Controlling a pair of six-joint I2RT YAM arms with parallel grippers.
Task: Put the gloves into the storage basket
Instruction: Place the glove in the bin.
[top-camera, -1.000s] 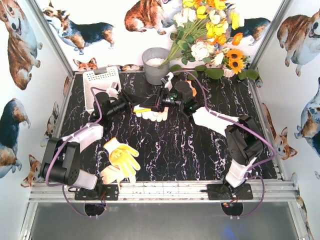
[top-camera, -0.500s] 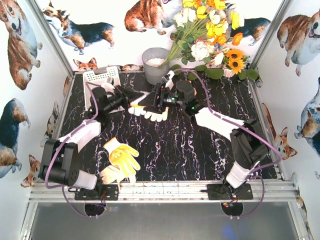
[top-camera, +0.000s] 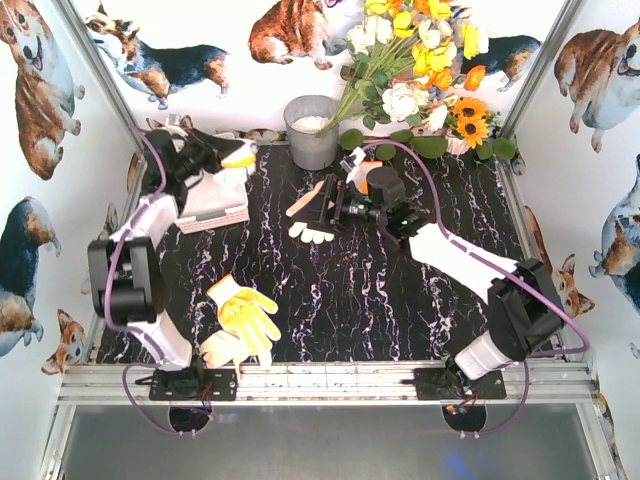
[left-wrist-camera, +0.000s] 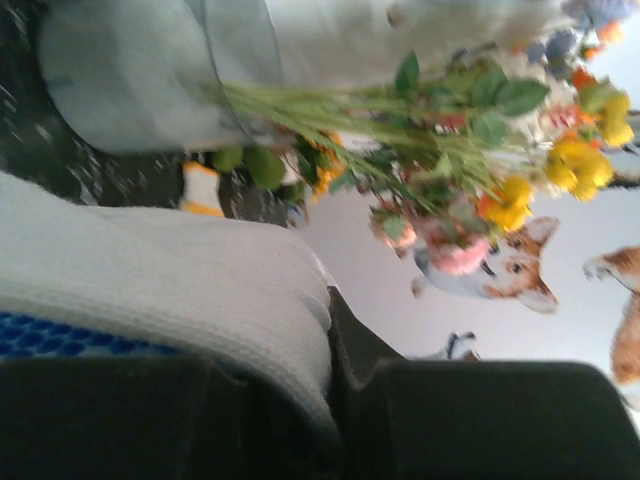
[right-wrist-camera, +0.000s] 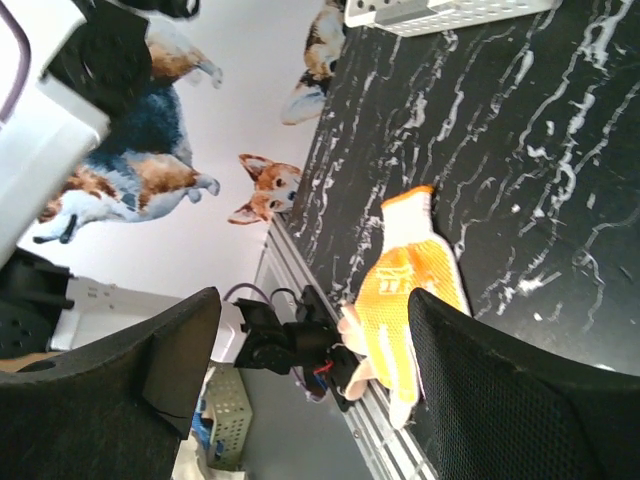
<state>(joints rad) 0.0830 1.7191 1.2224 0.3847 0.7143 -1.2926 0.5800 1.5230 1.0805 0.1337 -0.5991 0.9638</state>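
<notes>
The left hand is clamped almost shut on a blue glove. In the wrist view its white knit cuff is bunched between the fingers, with a strip of blue showing beneath. From above, that hand hangs in the far left corner, over the far end of the white storage basket, so the glove looks to be held above the basket rather than lying in it. A scrap of yellow shows at the hand too, and I can't tell whether it is part of what is held or something already inside.

The right hand stands wide open with nothing in it. It is out over the middle of the black marbled surface, just beside a white glove lying flat. Nearer the arms' bases, a yellow glove lies across another pale glove.

I'd call this the drop-off for the left arm. Its fingers should part only when the glove is squarely inside the rim and low enough that the limp knit won't drape over the lattice wall. The right hand looks best placed to come down on the white glove and pinch a fold of it. Several gloves are still out, so there is plenty left to do.
</notes>
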